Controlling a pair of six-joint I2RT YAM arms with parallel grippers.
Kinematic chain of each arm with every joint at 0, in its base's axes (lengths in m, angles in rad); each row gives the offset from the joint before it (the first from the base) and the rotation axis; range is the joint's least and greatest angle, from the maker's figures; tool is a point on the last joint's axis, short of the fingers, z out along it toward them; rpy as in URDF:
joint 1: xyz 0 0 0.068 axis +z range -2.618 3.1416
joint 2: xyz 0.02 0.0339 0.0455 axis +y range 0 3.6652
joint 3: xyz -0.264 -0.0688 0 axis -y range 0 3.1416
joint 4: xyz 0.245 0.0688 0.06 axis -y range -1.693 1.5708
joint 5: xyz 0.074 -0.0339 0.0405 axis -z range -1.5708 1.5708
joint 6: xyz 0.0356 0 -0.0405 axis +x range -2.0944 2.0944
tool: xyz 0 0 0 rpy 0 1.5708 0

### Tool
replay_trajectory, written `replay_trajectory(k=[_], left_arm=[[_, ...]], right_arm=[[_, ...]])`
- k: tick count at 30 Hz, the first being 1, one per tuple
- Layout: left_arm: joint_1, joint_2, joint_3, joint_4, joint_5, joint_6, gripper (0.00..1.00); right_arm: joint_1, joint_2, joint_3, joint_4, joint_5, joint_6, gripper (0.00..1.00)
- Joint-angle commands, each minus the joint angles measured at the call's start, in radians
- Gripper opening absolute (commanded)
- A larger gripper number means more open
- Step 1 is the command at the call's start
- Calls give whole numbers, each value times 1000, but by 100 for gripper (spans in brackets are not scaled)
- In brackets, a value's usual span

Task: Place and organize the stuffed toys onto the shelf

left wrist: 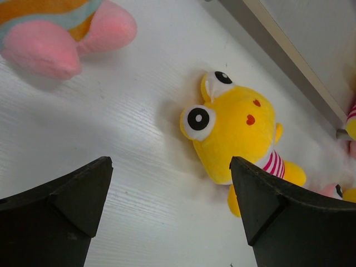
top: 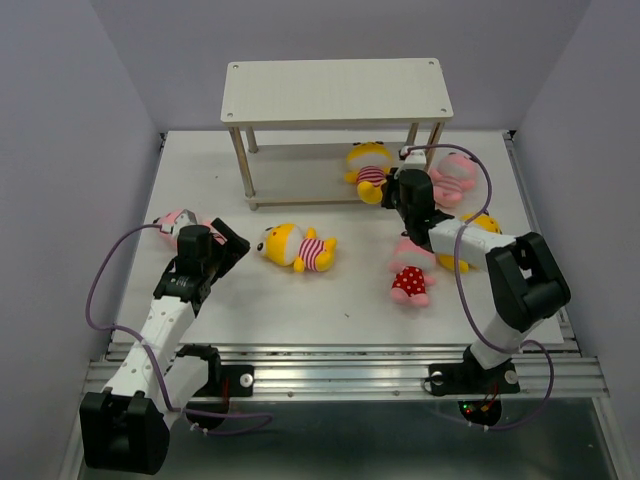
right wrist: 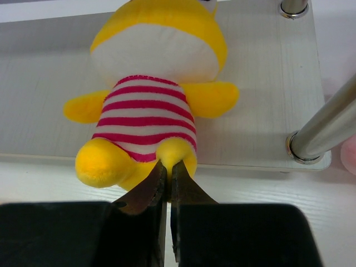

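At the shelf [top: 335, 92], the right claw [right wrist: 168, 164] pinches a yellow toy [right wrist: 146, 119]

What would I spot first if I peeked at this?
A yellow toy in a red-striped shirt lies on the shelf's lower board with its feet over the edge. The right arm's fingers are pinched shut on one foot. A big-eyed yellow toy lies on the white table, just ahead of the left arm's fingers, which stand wide open.
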Motion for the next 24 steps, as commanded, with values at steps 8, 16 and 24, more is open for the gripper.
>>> replay_trajectory(k=[8,16,24], left_arm=[[-5,-17,-1,28,-9,17,99],[-7,-13,-2,28,-9,17,99],[-5,-10,1,28,-9,17,99]], right_arm=[[-31,47,37,100,34,49,1],[-49,50,40,99,66,45,1],[-58,33,31,97,97,43,1]])
